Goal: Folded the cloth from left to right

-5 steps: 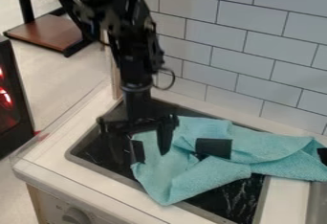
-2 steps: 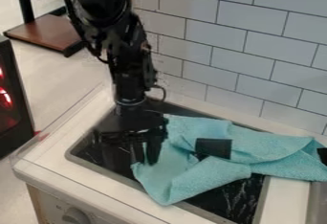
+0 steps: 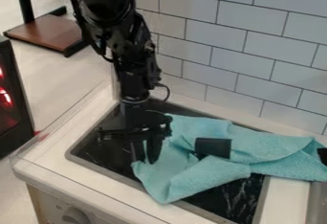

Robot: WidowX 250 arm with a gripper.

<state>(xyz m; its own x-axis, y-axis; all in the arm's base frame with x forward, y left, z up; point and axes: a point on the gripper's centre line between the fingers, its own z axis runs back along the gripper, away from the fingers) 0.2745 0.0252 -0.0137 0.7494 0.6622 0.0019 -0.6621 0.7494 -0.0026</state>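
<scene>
Camera view: my gripper (image 3: 146,152) is low at the left edge of the cloth (image 3: 211,180), presumably placed there to carry that side right. Can't tell if I've clamped it. Cloth lies rumpled across the stovetop (image 3: 240,200), right part over the tabletop (image 3: 284,196); fold looks unfinished.

A pale tiled wall (image 3: 243,41) rises at the back, with a beige floor (image 3: 57,84), a brown board (image 3: 48,31) and a black box (image 3: 10,58) glowing red at left.
</scene>
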